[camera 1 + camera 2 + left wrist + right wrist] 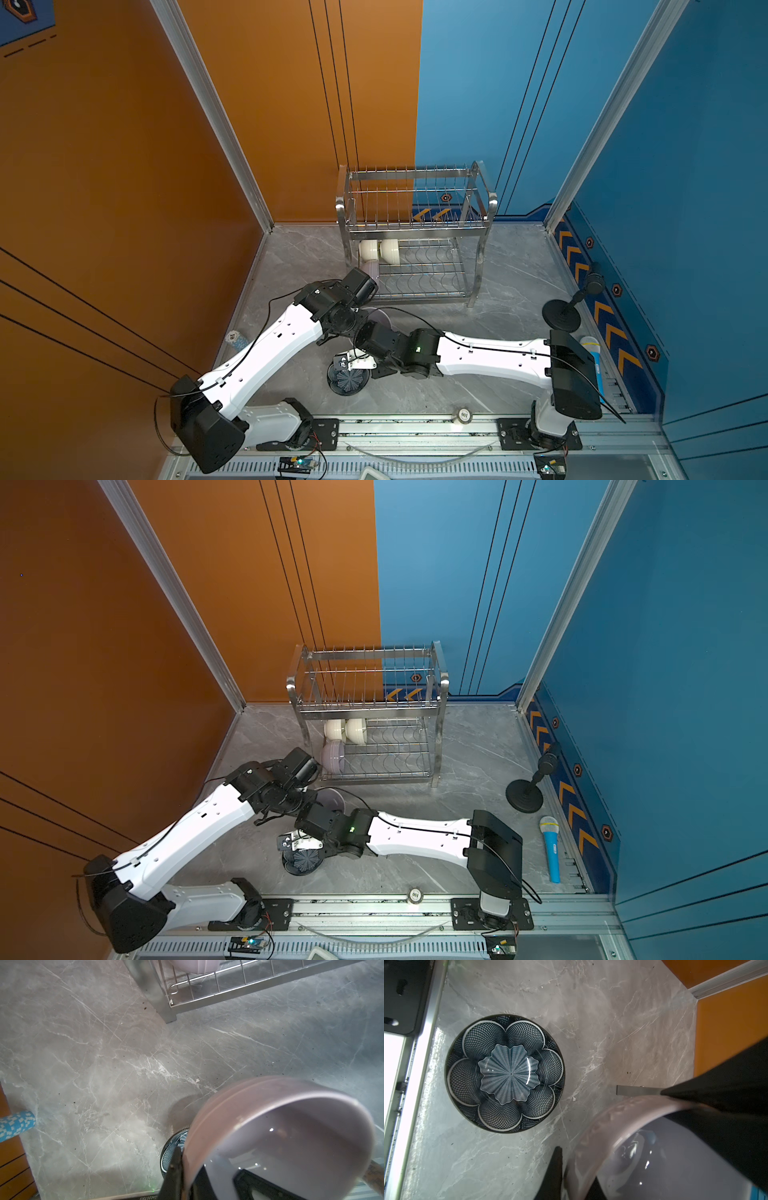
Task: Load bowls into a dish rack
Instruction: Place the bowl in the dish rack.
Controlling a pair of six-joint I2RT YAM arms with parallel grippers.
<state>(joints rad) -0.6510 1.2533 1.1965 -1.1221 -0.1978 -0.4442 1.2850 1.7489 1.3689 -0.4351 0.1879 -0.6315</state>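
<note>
Held lilac bowl (332, 801), below dish rack (365, 706) in frame
Rim clamped by left pincer (187, 1160); right pincer (571, 1162) astride, grip unclear; left nearer rack.

You get bright, even light from above in both top views. The white arm links (270, 349) come close to blowing out, the dish rack (415, 199) glints, and shadows on the marble tabletop (519, 270) stay soft. Perspective slants the wall rails (216, 124) toward the frame edges. In the wrist views the lilac bowl (291, 1126) sits too close to the lens and blurs, with specular dots inside and a faint shadow beneath. The dark patterned bowl (504, 1073) is sharp and carries one curved highlight.
</note>
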